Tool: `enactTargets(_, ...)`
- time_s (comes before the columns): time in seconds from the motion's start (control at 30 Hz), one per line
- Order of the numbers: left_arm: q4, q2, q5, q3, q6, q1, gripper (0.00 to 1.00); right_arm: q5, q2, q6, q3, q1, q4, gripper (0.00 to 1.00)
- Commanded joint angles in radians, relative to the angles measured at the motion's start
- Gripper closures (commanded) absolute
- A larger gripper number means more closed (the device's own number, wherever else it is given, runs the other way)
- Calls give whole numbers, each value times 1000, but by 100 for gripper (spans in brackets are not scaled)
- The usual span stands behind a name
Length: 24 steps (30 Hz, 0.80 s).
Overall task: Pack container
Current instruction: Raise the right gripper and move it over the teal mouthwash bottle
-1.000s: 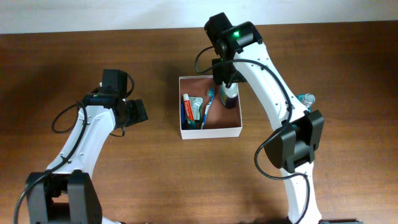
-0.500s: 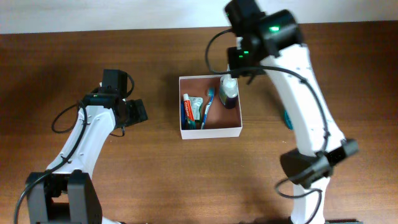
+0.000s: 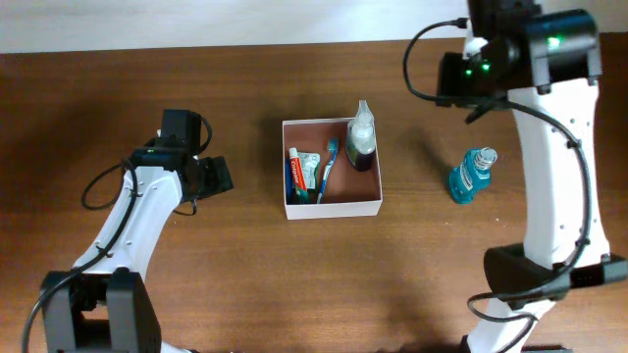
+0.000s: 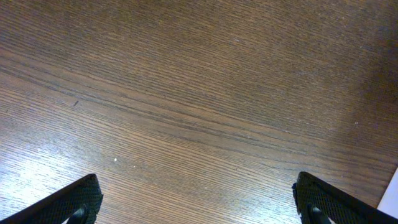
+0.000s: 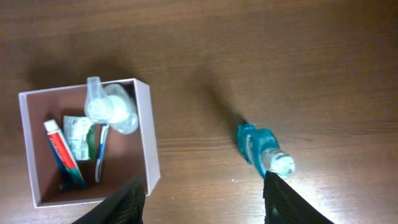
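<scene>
The dark wooden table [image 3: 245,275] fills every view. The left arm [image 3: 137,211] reaches in from the near left edge. Its gripper [image 4: 199,208] hangs over bare wood well to the left of the box, fingers [image 4: 71,202] spread wide with nothing between them. The right arm [image 3: 549,176] rises along the right side, its wrist high over the far right of the table. The right gripper [image 5: 205,199] is about half open and empty, looking down on the box and a loose bottle.

The container [image 3: 334,209] sits near the middle of the table, between the two arms: a square, shallow, white-walled box with a pinkish-brown floor, open on top. In its far right corner stands a clear bottle with a white top and dark purple contents [image 3: 360,142], close against the walls.

A blue mouthwash bottle [image 3: 467,178] with a clear cap rests on the wood well right of the container; whether it stands or lies is unclear.

Along the container's left side lies a red, white and blue toothpaste tube [image 3: 294,175]. Just beside it are a small white and green packet [image 3: 310,169] and then a blue toothbrush [image 3: 327,169], angled across the floor.
</scene>
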Motion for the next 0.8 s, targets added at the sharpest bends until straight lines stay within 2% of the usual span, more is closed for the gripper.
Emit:
enactTargets(0.0,0,9,-7,2,-3,2,1,-13,-72,-18,-72,-50,-6,46)
enactTargets(0.33,0,9,-7,2,-3,2,1,-9,-102,-95,-285,-177,-5,46)
enactTargets(0.77,0,9,-7,2,-3,2,1,-54,-98,-199,-368,-216,56,46)
